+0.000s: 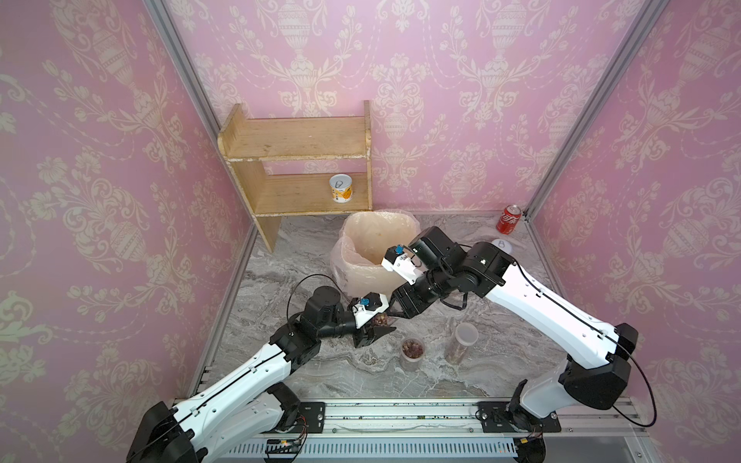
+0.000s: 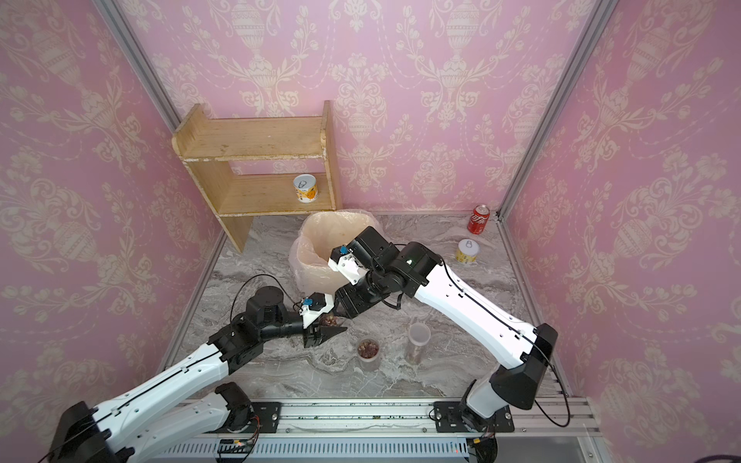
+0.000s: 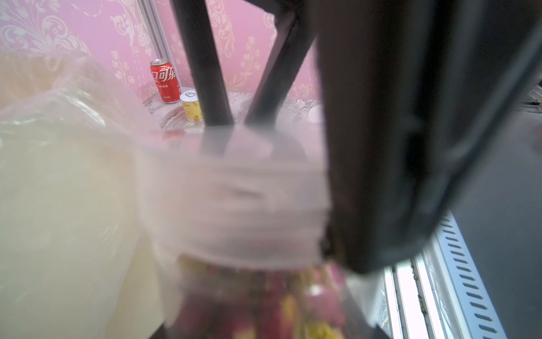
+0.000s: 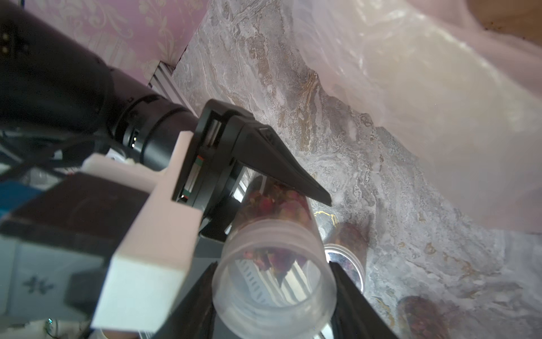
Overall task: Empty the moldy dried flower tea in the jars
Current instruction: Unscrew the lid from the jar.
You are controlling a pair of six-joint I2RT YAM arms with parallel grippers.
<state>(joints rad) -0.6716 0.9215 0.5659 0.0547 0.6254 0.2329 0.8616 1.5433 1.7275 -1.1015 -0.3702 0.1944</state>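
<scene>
- While the bin (image 1: 361,244) sits just beyond both jaws, the left gripper (image 1: 381,324) clamps the jar (image 4: 293,217) mid-body.
- Right gripper (image 1: 393,312): jaws straddle the lid (image 4: 274,281) and pinch it.
- Jar's long axis points lid-first into them, tea (image 4: 261,202) inside.

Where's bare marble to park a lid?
Free: marble between shelf leg and bin; back strip between bin and cola can; front strip between short jar, tall jar and rail. Crowded: before the bin, where left gripper, right gripper and held jar meet.
</scene>
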